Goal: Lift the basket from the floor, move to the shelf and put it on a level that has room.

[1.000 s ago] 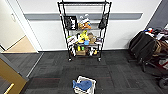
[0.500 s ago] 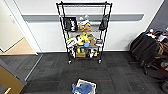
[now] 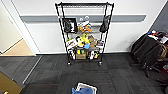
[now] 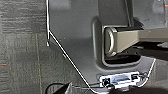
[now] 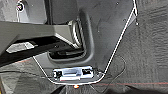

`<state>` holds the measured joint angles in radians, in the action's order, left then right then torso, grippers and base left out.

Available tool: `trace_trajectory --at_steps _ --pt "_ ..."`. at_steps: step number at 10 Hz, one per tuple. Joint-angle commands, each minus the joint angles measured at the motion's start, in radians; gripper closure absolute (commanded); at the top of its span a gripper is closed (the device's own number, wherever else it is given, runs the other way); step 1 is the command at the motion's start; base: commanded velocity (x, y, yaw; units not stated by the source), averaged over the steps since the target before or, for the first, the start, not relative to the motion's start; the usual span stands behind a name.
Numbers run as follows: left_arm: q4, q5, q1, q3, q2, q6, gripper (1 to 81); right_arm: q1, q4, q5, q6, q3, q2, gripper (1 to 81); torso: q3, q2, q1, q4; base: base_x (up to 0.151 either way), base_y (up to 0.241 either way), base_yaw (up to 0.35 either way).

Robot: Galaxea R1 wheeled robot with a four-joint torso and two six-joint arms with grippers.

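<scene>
Since the earlier head frames the camera has drawn nearer, so the shelf (image 3: 84, 33) looms larger at top centre and the basket (image 3: 84, 88) has slid to the bottom edge. The basket sits on the floor (image 3: 117, 75), blue cloth at its near left corner. The level (image 3: 84, 4) lies bare above cluttered tiers. Whether either pincer is open or closed cannot be told.

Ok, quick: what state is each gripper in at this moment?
Left gripper: cannot be told.
Right gripper: cannot be told.
The rectangular cream woven basket sits on the dark grey carpet-tile floor, unheld.
</scene>
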<state>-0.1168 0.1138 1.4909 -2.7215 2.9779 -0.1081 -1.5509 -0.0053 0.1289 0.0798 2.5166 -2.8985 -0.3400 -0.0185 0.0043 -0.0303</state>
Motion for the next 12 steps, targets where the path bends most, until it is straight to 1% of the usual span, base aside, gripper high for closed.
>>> trace_trajectory --at_steps 1,6,8,9,12 --pt "-0.003 -0.065 -0.001 0.000 -0.006 0.002 1.0 0.002 -0.004 -0.071 0.005 -0.006 0.006 1.0 0.000 0.000 0.000 0.000 0.135 0.000 0.000" --pt "-0.003 -0.066 -0.001 0.000 -0.005 0.002 1.0 0.004 -0.004 -0.069 0.003 -0.006 0.005 1.0 0.000 0.000 0.000 0.000 0.135 0.000 0.000" --pt "-0.003 -0.068 -0.001 0.000 -0.005 0.002 1.0 0.005 -0.004 -0.069 0.005 -0.003 0.005 1.0 0.000 0.000 0.000 0.000 0.109 0.000 0.000" --pt "-0.003 -0.068 -0.001 0.000 -0.005 0.002 1.0 0.005 -0.005 -0.071 0.005 -0.003 0.005 1.0 0.000 0.000 0.001 0.000 0.079 0.000 0.000" --pt "-0.001 -0.069 -0.001 0.000 -0.005 -0.001 1.0 0.010 -0.001 -0.066 0.006 -0.001 0.008 1.0 0.000 0.000 0.001 0.000 0.000 0.000 0.000"
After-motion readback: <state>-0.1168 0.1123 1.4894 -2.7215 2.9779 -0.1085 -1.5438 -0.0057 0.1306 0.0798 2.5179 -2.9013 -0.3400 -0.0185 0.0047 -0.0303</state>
